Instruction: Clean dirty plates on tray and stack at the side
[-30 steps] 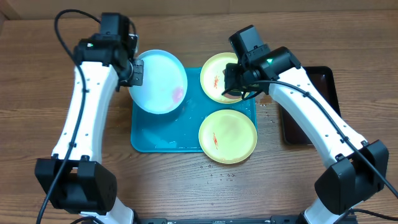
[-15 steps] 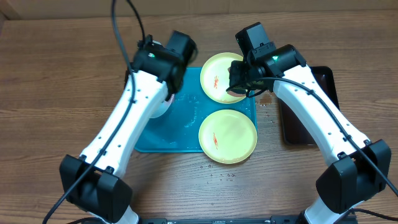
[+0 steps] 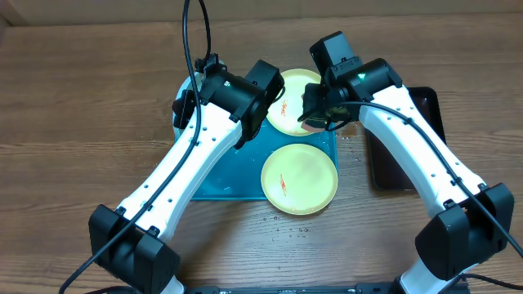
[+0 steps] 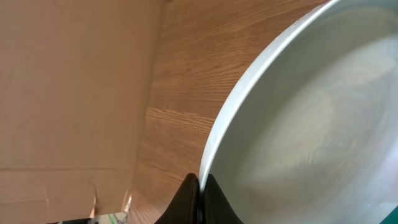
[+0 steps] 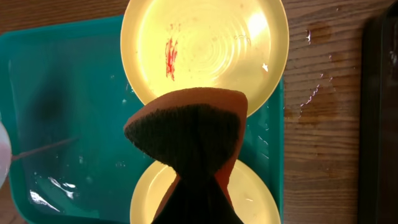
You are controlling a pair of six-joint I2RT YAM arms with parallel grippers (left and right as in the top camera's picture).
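Observation:
My left gripper is shut on the rim of the whitish-blue plate, which is held tilted up on edge. In the overhead view the left arm crosses the turquoise tray and hides most of that plate. Two pale yellow plates with red smears lie on the tray, the far one and the near one. Above the far plate's near edge, my right gripper is shut on an orange sponge with a dark scouring face.
A narrow glossy black tray lies right of the turquoise tray, under my right arm. Water drops dot the wood near the front and beside the tray. A cardboard wall stands at the back of the table.
My left arm has swung from the tray's left side rightward across it, carrying the whitish-blue plate, which now stands on edge. The right gripper with the sponge has barely moved.

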